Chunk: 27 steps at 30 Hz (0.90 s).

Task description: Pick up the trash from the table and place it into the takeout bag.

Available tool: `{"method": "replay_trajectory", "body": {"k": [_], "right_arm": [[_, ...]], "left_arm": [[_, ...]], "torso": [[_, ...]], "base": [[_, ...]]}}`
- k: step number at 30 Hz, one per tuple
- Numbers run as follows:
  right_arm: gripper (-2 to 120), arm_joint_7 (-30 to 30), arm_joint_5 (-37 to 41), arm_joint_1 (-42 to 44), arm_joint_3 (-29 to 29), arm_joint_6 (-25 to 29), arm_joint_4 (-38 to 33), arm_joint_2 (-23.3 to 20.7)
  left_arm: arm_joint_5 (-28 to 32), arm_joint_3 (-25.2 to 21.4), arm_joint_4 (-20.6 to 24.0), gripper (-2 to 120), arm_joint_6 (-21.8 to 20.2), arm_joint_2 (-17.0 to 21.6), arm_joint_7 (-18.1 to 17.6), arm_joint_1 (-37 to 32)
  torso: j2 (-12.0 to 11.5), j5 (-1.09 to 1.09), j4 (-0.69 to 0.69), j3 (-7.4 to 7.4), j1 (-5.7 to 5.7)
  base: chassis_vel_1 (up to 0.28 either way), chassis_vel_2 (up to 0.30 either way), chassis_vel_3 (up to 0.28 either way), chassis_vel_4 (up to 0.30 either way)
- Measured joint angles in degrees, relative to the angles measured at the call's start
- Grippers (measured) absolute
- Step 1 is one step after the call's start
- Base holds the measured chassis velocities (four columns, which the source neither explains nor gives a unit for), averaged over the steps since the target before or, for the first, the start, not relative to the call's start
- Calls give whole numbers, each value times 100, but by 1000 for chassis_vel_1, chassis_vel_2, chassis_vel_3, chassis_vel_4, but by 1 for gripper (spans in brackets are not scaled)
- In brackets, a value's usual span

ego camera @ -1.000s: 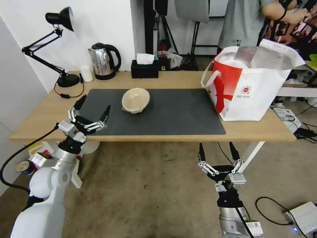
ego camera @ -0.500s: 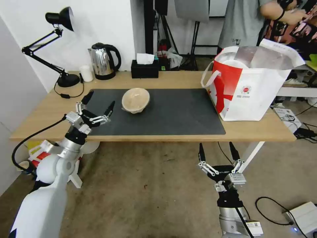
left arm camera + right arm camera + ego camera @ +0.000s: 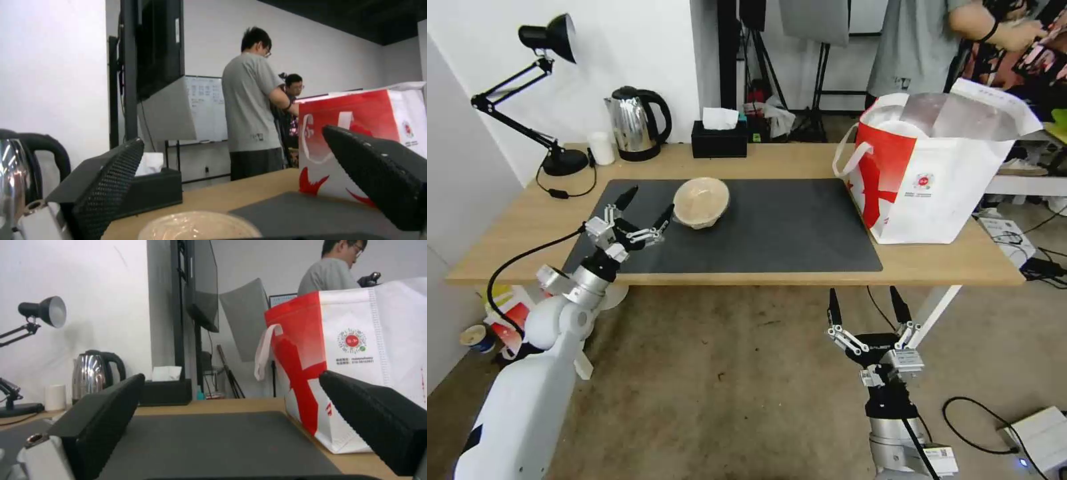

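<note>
While one beige paper bowl [image 3: 701, 202] sits on the mat, left pincer [image 3: 644, 207] spread wide, empty, right pincer [image 3: 866, 305] likewise, one takeout bag [image 3: 932, 173].

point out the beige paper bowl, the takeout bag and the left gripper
beige paper bowl [image 3: 701, 202], head view, its inside
takeout bag [image 3: 954, 193], head view, white front panel
left gripper [image 3: 644, 208], head view, midway between its open fingertips

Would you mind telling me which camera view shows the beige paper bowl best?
The head view: the whole paper bowl sits on the grey mat, beside the open left gripper. The left wrist view catches just its rim. The right wrist view misses it.
</note>
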<state>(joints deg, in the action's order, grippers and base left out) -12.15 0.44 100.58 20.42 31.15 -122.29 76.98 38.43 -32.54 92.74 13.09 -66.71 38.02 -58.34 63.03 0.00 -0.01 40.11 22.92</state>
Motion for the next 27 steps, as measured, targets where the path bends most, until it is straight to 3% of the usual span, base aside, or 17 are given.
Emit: {"method": "replay_trajectory", "body": {"k": [16,27], "right_arm": [[100,0,0,0,0,0,0,0],[100,0,0,0,0,0,0,0]], "left_arm": [[73,150,-456,100,-169,313,4,257],[589,551,-684,100,-453,487,-9,489]], "torso": [[0,0,1,0,0],[0,0,1,0,0]], "base": [[0,0,0,0],[0,0,0,0]]}}
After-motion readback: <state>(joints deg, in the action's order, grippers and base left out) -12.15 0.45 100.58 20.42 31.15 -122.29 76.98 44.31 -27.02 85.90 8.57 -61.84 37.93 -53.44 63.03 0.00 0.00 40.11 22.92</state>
